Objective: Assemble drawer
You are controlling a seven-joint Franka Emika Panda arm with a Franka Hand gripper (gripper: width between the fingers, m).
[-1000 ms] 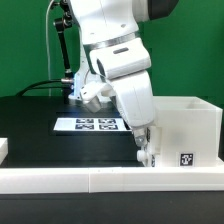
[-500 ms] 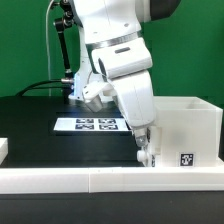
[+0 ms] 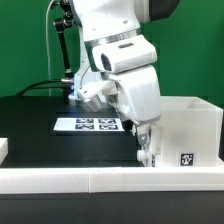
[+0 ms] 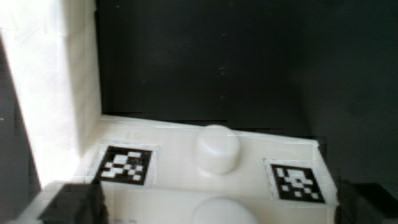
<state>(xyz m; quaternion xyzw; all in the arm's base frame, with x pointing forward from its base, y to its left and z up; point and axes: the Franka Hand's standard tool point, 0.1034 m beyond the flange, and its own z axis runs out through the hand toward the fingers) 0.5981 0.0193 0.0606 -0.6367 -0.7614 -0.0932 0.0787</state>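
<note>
on the black table [image 3: 30,115] you see the big white casing [image 3: 185,135] of the drawer standing at the exterior view's right, close behind the long white border rail [image 3: 100,178] that runs along the front edge. the arm is bent low over the casing's near corner, and its fingers [image 3: 146,152] are down beside the casing wall; you cannot tell from that view if they are spread or pressed together, because the wrist hides them. in the wrist view the dark finger tips [image 4: 71,200] show far apart at the picture edge, so the gripper is open. that view shows a white tray [image 4: 205,150] with a rounded knob and two square tags, lying next to the long white border rail. i judge that the assembly is at a middle or late step: the knobbed tray fronts can be seen at the casing's left face already, so you must expect little sliding of the trays as remaining work. the marker board [image 3: 88,124] lies flat behind the arm, well apart from the casing, and it does not block anything. the rail in front leaves little room, so a tray pushed crookedly could catch on it.
</note>
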